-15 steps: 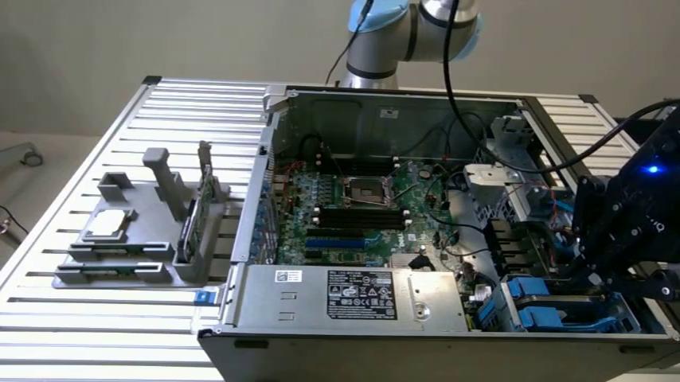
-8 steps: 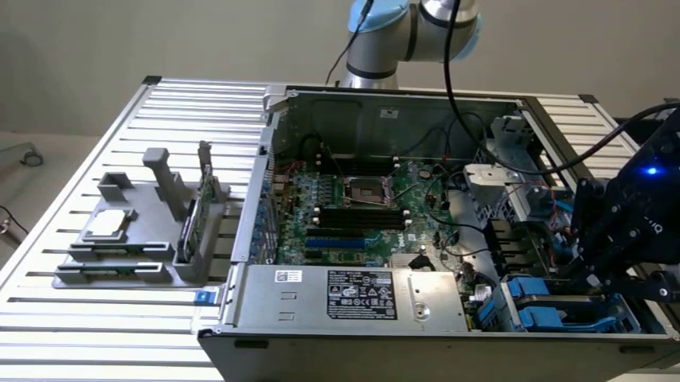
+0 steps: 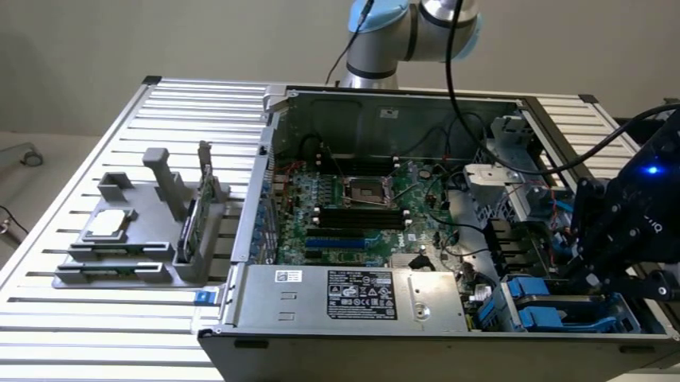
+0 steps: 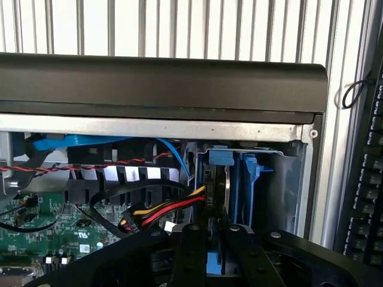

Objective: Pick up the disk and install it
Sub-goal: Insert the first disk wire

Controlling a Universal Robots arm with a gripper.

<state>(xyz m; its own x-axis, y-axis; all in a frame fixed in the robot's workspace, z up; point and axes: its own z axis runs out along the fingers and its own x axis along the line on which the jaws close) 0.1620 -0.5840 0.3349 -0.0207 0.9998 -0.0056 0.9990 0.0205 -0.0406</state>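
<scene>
The gripper was clamped on the disk, its black matte fingers pinching the blue plastic at the disk's near edge. The disk stood on edge in the drive bay at one corner of the computer case, just inside the case's dark side wall. Holding it by the thin edge looked deliberate: a narrow upright slot takes the drive only edgewise, and the rails must line up with the bay's guides. How deep it sat I could not tell.

The disk showed a dull silver metal flank and bright blue, smooth moulded rails. Just beside it, nearer the case wall, stood another blue plastic carrier. Red, yellow and black cables curved across the case floor, close to the bay. The green motherboard filled the case's middle. The case rested on a ribbed aluminium surface.
</scene>
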